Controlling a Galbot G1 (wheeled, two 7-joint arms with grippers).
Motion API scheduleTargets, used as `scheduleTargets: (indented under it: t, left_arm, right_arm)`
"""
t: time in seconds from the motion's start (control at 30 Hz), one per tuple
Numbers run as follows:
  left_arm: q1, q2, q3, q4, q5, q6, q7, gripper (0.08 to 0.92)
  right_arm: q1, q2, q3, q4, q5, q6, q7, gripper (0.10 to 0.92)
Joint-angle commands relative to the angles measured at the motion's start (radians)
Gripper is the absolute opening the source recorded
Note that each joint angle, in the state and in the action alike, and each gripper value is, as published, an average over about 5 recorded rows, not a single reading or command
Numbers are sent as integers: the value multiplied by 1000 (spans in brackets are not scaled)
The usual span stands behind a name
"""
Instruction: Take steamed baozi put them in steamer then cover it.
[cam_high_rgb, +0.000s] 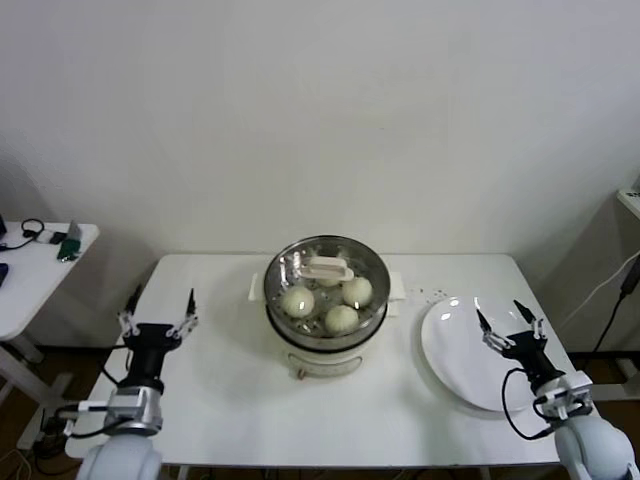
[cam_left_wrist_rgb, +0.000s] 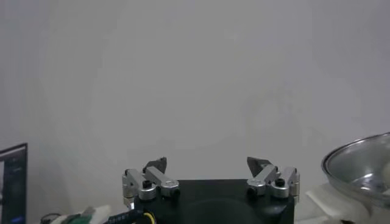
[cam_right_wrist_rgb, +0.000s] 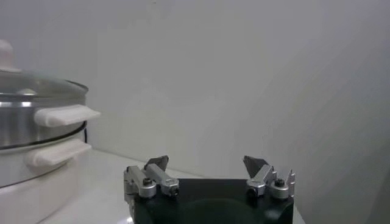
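Note:
The steamer (cam_high_rgb: 325, 335), a shiny steel pot on a white base, stands at the table's middle. The clear glass cover (cam_high_rgb: 290, 262) with its white bar handle (cam_high_rgb: 326, 267) sits on the steamer. Through the glass I see three cream-white baozi (cam_high_rgb: 297, 300), (cam_high_rgb: 357, 291), (cam_high_rgb: 341, 319); a fourth is hidden under the handle. My left gripper (cam_high_rgb: 158, 302) is open and empty at the table's left, fingers pointing toward the wall. My right gripper (cam_high_rgb: 510, 321) is open and empty over the white plate at the right. The steamer's side also shows in the right wrist view (cam_right_wrist_rgb: 24, 131) and its rim in the left wrist view (cam_left_wrist_rgb: 359, 167).
An empty white plate (cam_high_rgb: 455, 360) lies at the table's right. A small side table (cam_high_rgb: 35, 275) with cables and gadgets stands to the far left. A white wall is behind the table.

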Motion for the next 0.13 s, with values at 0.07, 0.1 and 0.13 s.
scheduleTargets:
  t: [0.07, 0.1, 0.13]
  left_arm:
    - [38, -28, -30, 13, -70, -69, 11, 823]
    - [39, -28, -30, 13, -70, -69, 12, 823]
    - [39, -28, -30, 12, -70, -69, 13, 823]
  right_arm:
    - [-14, 10, 5, 15, 2, 12, 1, 823]
    - [-14, 10, 5, 15, 2, 12, 1, 823]
    - [-15, 11, 6, 15, 2, 13, 1, 823]
